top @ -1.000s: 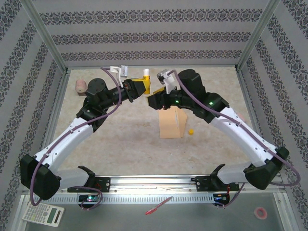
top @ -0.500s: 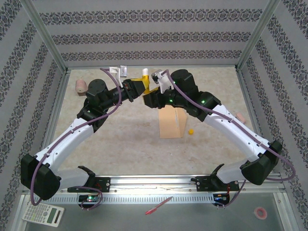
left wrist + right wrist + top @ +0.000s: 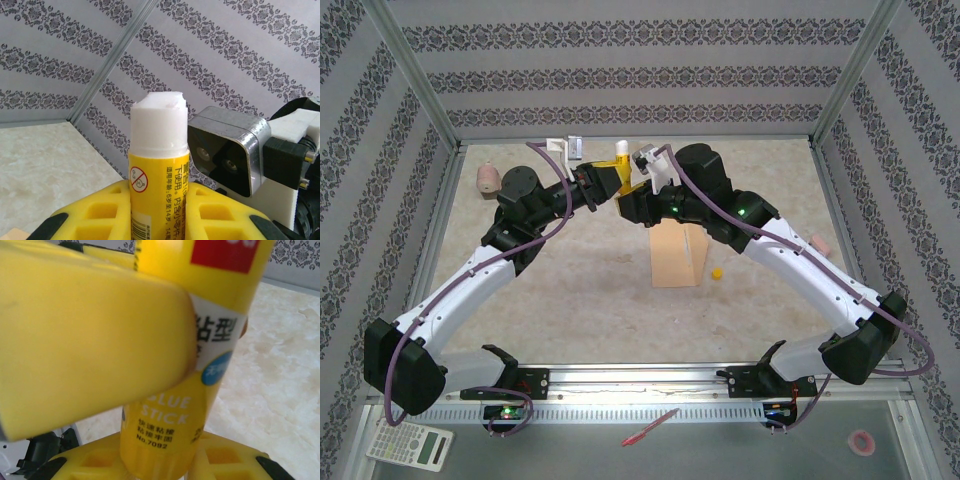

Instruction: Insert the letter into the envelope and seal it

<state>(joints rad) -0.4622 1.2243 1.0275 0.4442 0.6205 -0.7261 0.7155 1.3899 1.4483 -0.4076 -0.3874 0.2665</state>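
Holding now: your left gripper (image 3: 159, 210), raised to the far left of the envelope (image 3: 678, 258), is clamped on the yellow body of the glue stick (image 3: 159, 145). The white glue end is bare.
Right gripper (image 3: 157, 465): raised over the far end of the envelope, jaws narrow around the base of the stick. Whether they press it, I cannot tell.
Envelope: it lies on the table, on the near side of both grippers, long axis running far to near.
Key relation: the glue end seems to point away from the envelope, so you must turn the stick toward it. The right arm is nearer.
Cap (image 3: 717, 272): a small yellow piece just right of the envelope, probably the cap.
Count: one glue stick, one envelope, one cap, two grippers.
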